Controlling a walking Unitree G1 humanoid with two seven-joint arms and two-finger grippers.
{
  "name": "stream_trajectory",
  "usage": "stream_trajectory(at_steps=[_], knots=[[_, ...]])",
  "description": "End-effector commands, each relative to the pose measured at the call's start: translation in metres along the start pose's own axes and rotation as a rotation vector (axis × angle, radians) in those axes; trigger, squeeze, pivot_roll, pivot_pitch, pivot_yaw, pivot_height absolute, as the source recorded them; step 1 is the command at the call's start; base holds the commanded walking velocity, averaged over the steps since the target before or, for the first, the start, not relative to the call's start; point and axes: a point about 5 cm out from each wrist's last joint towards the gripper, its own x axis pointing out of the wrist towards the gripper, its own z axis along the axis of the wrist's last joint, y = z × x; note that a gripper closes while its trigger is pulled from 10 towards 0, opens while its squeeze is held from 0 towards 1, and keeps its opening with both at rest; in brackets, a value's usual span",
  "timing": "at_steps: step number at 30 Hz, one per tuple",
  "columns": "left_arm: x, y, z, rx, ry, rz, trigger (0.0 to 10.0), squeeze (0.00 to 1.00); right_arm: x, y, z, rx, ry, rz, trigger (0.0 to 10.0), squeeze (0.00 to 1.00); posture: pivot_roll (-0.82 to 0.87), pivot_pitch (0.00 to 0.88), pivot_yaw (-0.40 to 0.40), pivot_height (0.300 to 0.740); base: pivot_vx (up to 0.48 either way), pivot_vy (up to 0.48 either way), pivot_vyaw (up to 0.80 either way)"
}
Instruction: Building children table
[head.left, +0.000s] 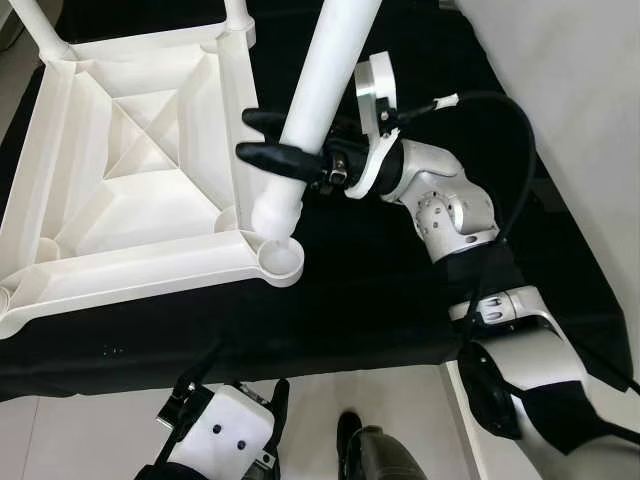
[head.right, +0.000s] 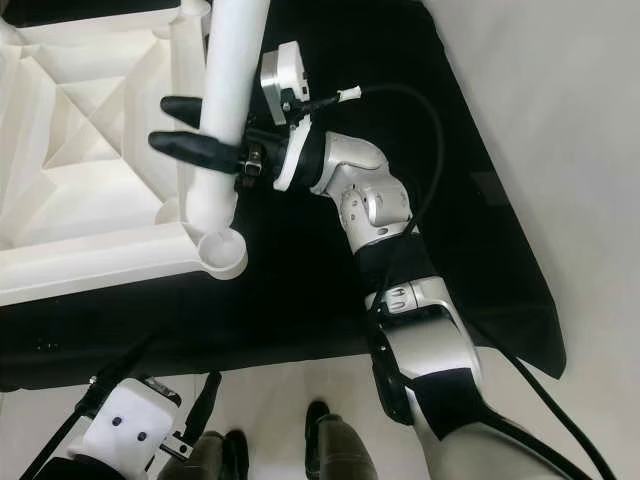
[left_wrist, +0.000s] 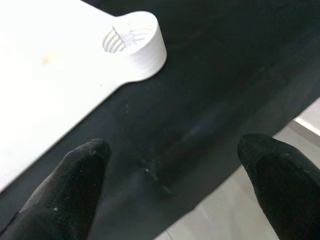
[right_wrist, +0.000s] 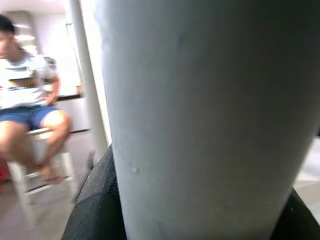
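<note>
The right tool (head.left: 262, 138) grips a long white plastic table leg (head.left: 318, 100), its two black fingers clamped either side of the tube near its lower end. The leg leans steeply, and its socket end hangs just above, perhaps touching, the round corner socket (head.left: 281, 258) of the white ribbed plastic tabletop (head.left: 130, 180), which lies upside down on the black-covered bench (head.left: 380, 290). Another white leg (head.left: 238, 15) already stands in the far corner socket.

The leg looks stiff, hollow and light, yet smooth and likely slippery; a low grip close to the socket end seems best for steering it, though the long free upper part could lever it off line. It probably needs to stand upright before it seats.

The near socket holds nothing yet. The left tool (left_wrist: 170, 165) hangs low by the bench edge, fingers spread wide and empty, with the same empty ridged corner socket (left_wrist: 132, 37) ahead of it.
</note>
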Motion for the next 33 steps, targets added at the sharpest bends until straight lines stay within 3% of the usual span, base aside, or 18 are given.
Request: stream_trajectory(at_steps=[1, 11, 15, 33], knots=[[0.001, 0.000, -0.006, 0.003, 0.032, 0.003, 10.0, 0.00, 0.002, -0.002, 0.008, -0.055, -0.010, -0.028, 10.0, 0.00, 0.01, 0.294, -0.001, 0.740, 0.000, 0.000, 0.00], [0.010, 0.005, -0.012, 0.022, 0.037, 0.018, 10.0, 0.00, -0.007, -0.003, 0.007, -0.083, 0.026, -0.098, 10.0, 0.00, 0.00, 0.259, 0.015, 0.740, 0.000, 0.000, 0.00], [0.016, 0.009, -0.018, 0.039, 0.052, 0.030, 10.0, 0.00, -0.013, -0.003, 0.004, -0.103, 0.040, -0.130, 10.0, 0.00, 0.00, 0.234, 0.021, 0.740, 0.000, 0.480, 0.00], [0.021, 0.010, -0.022, 0.052, 0.043, 0.021, 10.0, 0.00, -0.018, -0.003, 0.004, -0.127, 0.057, -0.157, 10.0, 0.00, 0.00, 0.220, 0.031, 0.740, 0.000, 0.027, 0.00]])
